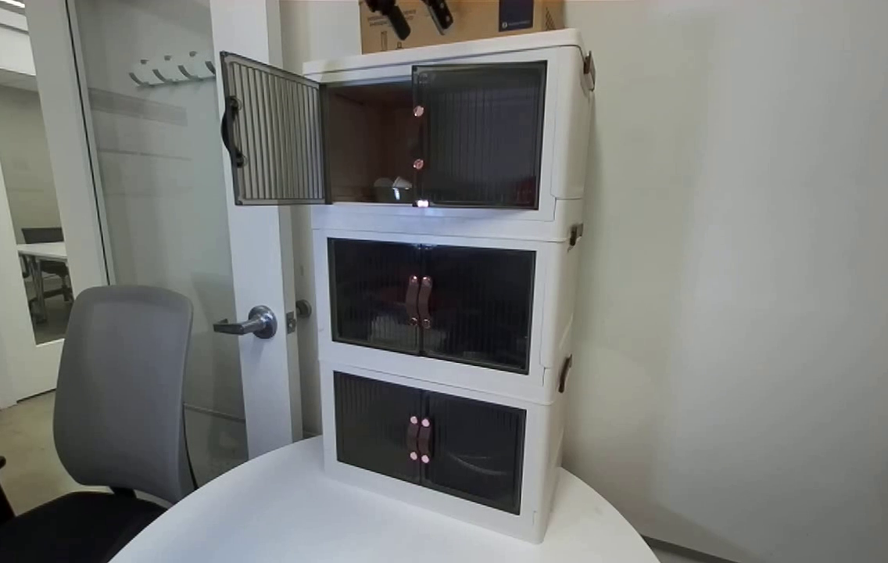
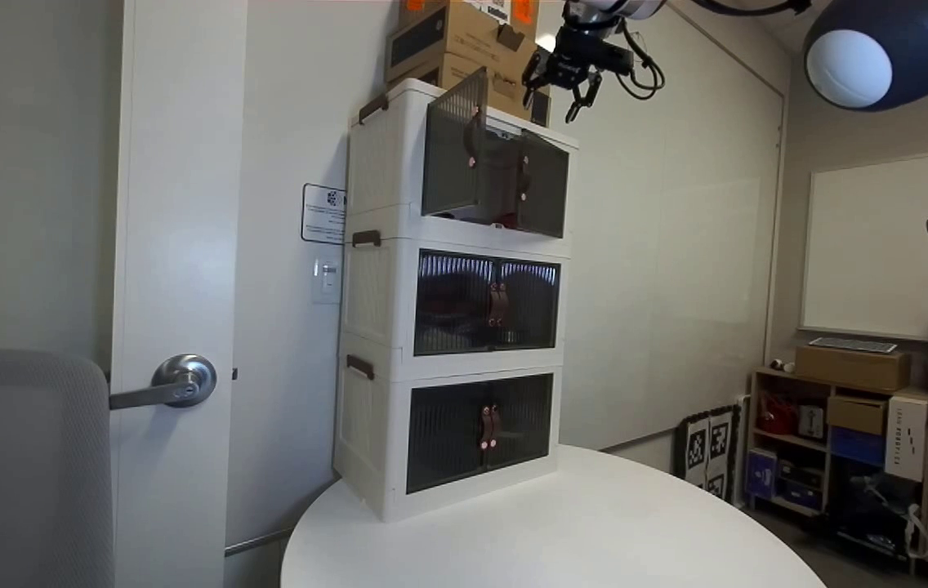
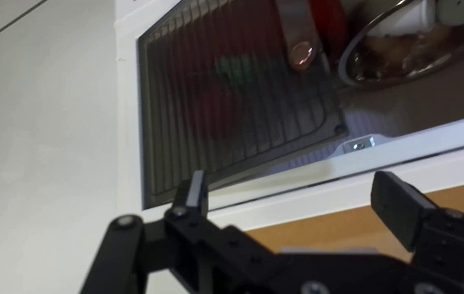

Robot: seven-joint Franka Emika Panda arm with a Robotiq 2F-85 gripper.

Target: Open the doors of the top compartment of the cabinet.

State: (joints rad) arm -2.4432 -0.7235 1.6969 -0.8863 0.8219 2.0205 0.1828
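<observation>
Doors [image 1: 276, 133]: at the front of the top compartment [image 1: 567, 133], one standing well open, its neighbour slightly ajar.
Cabinet [image 1: 444, 377]: upright on the tabletop [image 1: 272, 508].
Claw [image 2: 548, 112]: jaws spread wide, near the cabinet's top, apart from both doors.

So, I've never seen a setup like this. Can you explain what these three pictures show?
The machine is a robot arm whose gripper has two fingers; it stands open, holding nothing. Both exterior views are taken from outside the robot: a white cabinet of three tiers stands on a white table, with cardboard on top. The wrist view is taken from the arm itself, looking past the fingers at the top compartment. There, one door is swung wide, the other door only partly open.
</observation>
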